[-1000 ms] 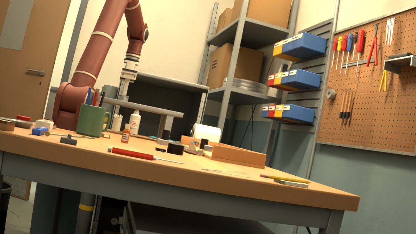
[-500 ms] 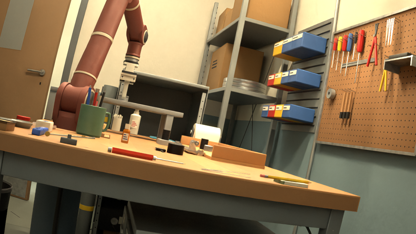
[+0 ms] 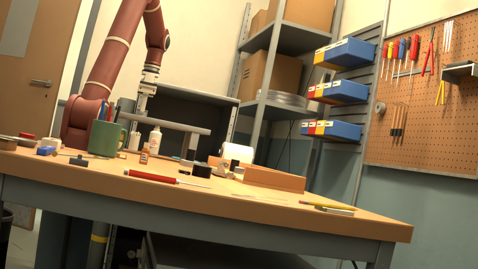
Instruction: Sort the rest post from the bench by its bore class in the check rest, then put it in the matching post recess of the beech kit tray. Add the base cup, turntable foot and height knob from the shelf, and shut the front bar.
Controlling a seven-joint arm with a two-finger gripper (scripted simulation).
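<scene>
The beech kit tray (image 3: 264,175) lies on the bench right of centre, a low wooden box with a black part (image 3: 234,164) standing inside near its left end and a grey check rest (image 3: 223,169) just in front of that end. A grey shelf (image 3: 163,124) on a post spans the back of the bench. My gripper (image 3: 142,112) points straight down at the shelf's left end, its fingers closing there, though whatever sits between them is too small to make out. A black round cup (image 3: 201,171) rests on the bench left of the tray.
A green mug (image 3: 106,138) with pens stands at the left front of the shelf. A red screwdriver (image 3: 157,177), an orange bottle (image 3: 144,154), a white bottle (image 3: 155,140) and a paper roll (image 3: 238,153) lie around. A pencil (image 3: 326,205) lies near the right edge.
</scene>
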